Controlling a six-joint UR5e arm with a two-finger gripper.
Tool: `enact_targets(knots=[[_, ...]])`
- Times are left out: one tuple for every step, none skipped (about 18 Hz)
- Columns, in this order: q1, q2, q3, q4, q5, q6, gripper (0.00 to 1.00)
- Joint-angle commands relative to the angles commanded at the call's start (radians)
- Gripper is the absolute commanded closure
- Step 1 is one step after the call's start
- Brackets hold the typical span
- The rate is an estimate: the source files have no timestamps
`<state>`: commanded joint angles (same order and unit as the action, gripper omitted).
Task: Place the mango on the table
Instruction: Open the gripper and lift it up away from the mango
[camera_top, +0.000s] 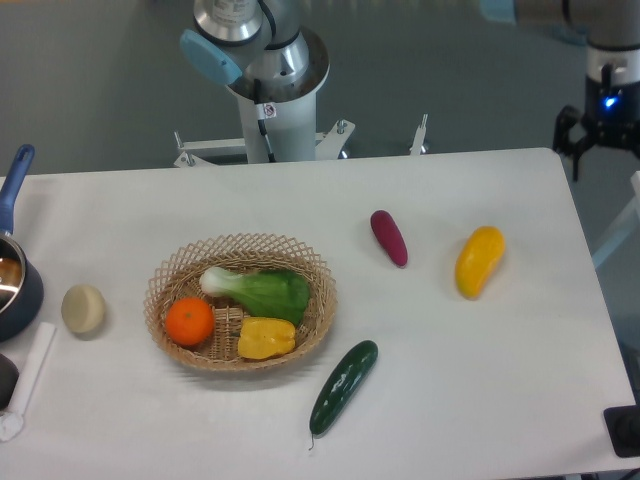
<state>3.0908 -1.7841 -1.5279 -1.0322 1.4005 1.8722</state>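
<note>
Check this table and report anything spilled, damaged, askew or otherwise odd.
Nothing stands out. The mango, purple vegetable and cucumber lie intact on the table; the basket sits flat with its produce inside. The pincer is off the table's far corner, holding nothing.

Arm base upright at centre top. Gripper at upper right, pointing down, partly cropped; jaw state unclear.

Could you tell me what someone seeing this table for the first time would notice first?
Probably the round wicker basket left of centre on the white table, holding an orange, a yellow bell pepper and a leafy green. To its right lie a cucumber, a purple vegetable and the mango. The gripper hangs beyond the far right corner.
</note>
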Motion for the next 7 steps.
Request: enact_targets(knots=[[0.021, 0.003, -0.003, -0.009, 0.005, 0.068, 0.0], [0.035, 0.009, -0.009, -0.017, 0.006, 0.117, 0.0], [0.043, 0.015, -0.011, -0.022, 0.008, 0.146, 0.0], [0.048, 0.018, -0.015, -0.023, 0.011, 0.16, 0.0], [0.054, 0.025, -0.024, -0.022, 0.012, 0.168, 0.0], [0.058, 0.029, -0.035, -0.022, 0.014, 0.174, 0.0], [0.06, 0.029, -0.044, -0.019, 0.014, 0.174, 0.0]])
